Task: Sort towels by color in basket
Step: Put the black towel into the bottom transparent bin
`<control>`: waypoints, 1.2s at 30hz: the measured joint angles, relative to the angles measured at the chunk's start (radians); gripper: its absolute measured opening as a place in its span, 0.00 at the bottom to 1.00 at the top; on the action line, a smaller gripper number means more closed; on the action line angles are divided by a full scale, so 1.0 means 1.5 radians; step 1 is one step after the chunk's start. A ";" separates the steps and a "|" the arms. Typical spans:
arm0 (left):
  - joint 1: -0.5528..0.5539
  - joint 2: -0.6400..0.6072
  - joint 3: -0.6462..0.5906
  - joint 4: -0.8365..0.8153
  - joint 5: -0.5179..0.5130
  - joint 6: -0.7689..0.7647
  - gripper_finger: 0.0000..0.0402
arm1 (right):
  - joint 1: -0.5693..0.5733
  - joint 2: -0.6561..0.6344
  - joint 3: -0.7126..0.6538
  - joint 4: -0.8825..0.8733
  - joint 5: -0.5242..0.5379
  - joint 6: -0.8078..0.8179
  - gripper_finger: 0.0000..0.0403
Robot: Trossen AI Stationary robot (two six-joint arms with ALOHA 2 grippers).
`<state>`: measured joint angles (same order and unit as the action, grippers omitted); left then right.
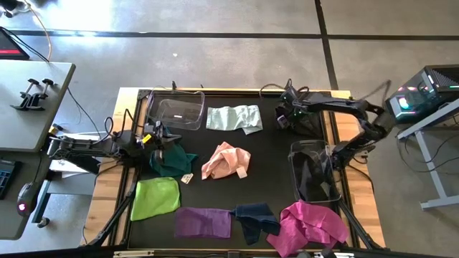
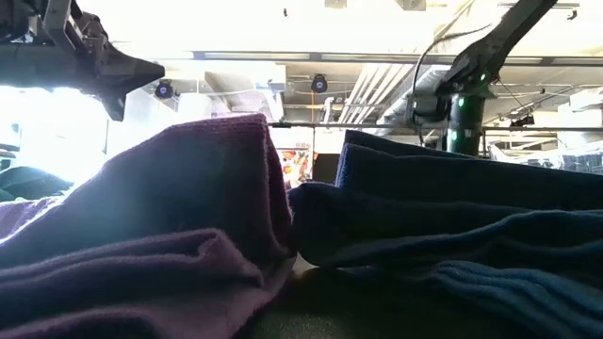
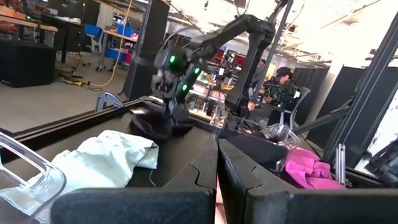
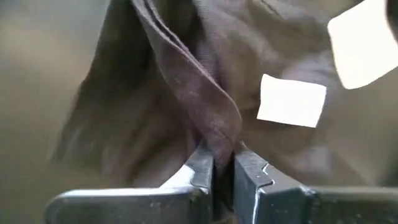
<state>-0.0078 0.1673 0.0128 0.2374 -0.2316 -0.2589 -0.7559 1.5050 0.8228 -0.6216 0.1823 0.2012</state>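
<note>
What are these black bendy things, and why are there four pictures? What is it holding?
They are two robot arms at a black table, and each ends in a gripper with two fingers. Four cameras look at once. One looks straight down from above. One sits at table height, so the purple towel and the navy towel fill its picture. The other two ride on the arms' wrists.

On the table lie small towels: mint, peach-pink, lime green, purple, navy and magenta. There are also two clear baskets.

The right gripper pinches a fold of a dark towel at the far side of the table. The left gripper is closed right above a dark teal towel, with nothing seen between its fingers.
</note>
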 joint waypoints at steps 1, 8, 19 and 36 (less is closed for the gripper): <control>0.000 0.000 0.000 0.000 0.001 0.000 0.00 | 0.004 -0.017 0.000 0.000 0.007 0.000 0.04; 0.000 0.000 0.000 0.000 0.001 0.000 0.00 | 0.070 -0.159 0.001 -0.002 0.131 0.016 0.05; 0.000 0.000 0.000 0.000 0.001 -0.013 0.00 | 0.252 -0.351 0.002 -0.023 0.299 0.086 0.05; 0.001 0.000 0.000 0.000 0.001 -0.017 0.00 | 0.682 -0.405 0.026 -0.119 0.555 0.334 0.04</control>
<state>-0.0071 0.1673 0.0128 0.2369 -0.2308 -0.2846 0.2676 0.8974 0.8622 -0.8003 1.0144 0.7029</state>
